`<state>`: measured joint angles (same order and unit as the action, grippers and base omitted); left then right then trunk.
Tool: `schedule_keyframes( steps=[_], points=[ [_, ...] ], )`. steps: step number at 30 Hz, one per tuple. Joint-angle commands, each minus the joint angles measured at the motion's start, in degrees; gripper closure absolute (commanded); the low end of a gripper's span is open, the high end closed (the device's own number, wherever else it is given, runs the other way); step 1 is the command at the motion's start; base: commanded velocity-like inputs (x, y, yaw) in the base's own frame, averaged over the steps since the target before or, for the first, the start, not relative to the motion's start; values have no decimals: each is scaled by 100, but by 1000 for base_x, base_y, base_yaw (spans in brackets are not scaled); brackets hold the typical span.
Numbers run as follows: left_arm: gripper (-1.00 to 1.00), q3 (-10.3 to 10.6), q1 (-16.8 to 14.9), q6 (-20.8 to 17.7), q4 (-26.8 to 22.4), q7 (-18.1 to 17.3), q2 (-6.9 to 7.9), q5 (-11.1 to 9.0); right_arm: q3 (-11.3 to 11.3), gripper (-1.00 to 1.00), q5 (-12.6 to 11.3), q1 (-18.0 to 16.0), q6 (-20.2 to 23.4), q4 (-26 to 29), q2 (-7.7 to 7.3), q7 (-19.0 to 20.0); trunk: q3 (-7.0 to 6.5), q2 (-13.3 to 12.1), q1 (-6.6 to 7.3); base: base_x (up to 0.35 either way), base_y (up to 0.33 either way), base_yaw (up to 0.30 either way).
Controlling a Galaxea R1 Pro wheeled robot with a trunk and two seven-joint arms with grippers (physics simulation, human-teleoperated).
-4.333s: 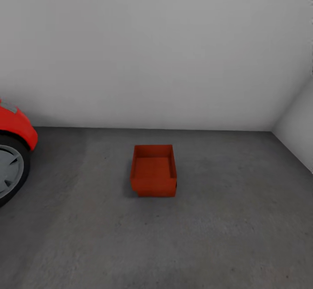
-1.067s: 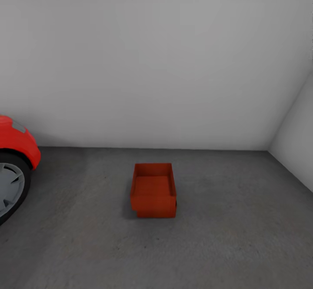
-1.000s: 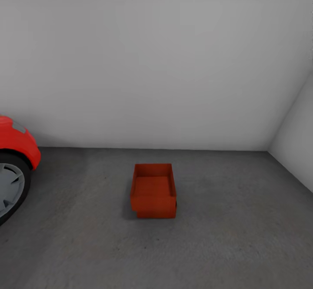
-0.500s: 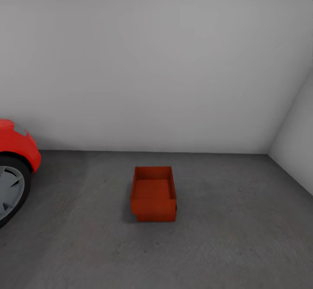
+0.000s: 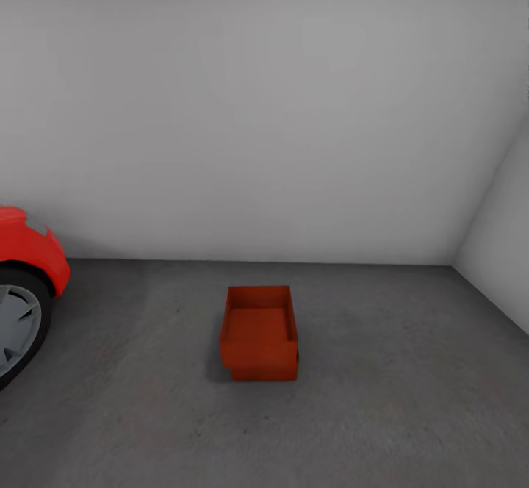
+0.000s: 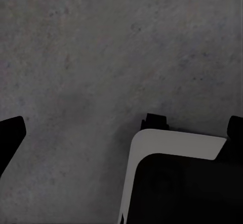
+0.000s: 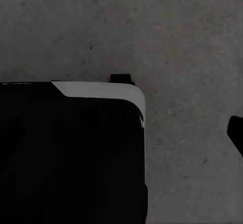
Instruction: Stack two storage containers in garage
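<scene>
Head view: two orange-red storage containers sit stacked, upright and open-topped, on the dark grey concrete floor point(image 5: 397, 400), mid-floor, short of the pale back wall point(image 5: 264, 106). A red car point(image 5: 26, 245), with its wheel point(image 5: 16, 323), stands at the floor's left edge, well apart from the containers.

Left wrist view: mottled floor point(image 6: 101, 57) and a dark, pale-edged robot part point(image 6: 177, 178); finger state cannot be told.

Right wrist view: floor point(image 7: 192, 42) and a similar dark part point(image 7: 71, 158); finger state cannot be told.
</scene>
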<state>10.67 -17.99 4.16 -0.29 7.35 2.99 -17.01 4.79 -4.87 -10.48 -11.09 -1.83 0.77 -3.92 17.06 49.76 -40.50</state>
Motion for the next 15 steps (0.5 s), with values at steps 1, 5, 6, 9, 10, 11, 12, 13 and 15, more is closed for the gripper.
schedule_keyframes(
  steps=[1, 5, 6, 9, 10, 11, 12, 13, 15],
  points=[
    [-100, 49, -3, 15, 2, 12, 0, -49, 49, -100, -50, -7, -35, -19, 3, -11, -3, 5, -1, 0, 0, 0],
    [-100, 49, -3, 15, 2, 12, 0, -50, 49, -100, -55, -9, -34, -19, -1, -5, -39, 5, -1, 0, 0, 0],
    [-100, 49, -3, 15, 2, 12, 0, -49, 49, -100, -61, -8, -34, -18, -3, 2, -48, 5, -1, 0, 0, 0],
    [-100, 49, -3, 15, 2, 12, 0, -49, 49, -100, -84, -7, -29, -19, -11, 30, -76, 5, -1, 0, 0, 0],
    [-100, 49, -3, 15, 2, 12, 0, -49, 49, -100, -87, -7, -28, -19, -12, 36, -85, 5, -1, 0, 0, 0],
    [-100, 49, -3, 15, 2, 12, 0, -49, 46, -100, -90, -8, -20, -19, -13, 41, -94, 5, -1, 0, 0, 0],
    [-100, 49, -3, 15, 2, 12, 0, -50, 46, -100, -90, -8, -18, -19, -14, 43, -103, 5, -1, 0, 0, 0],
    [-100, 49, -3, 15, 2, 12, 0, -50, 46, -100, -91, -10, -14, -19, -14, 45, -113, 5, -1, 0, 0, 0],
    [-100, 49, -3, 15, 2, 12, 0, -50, 46, -100, -92, -11, -14, -18, -15, 47, -131, 5, -1, 0, 0, 0]
  ],
)
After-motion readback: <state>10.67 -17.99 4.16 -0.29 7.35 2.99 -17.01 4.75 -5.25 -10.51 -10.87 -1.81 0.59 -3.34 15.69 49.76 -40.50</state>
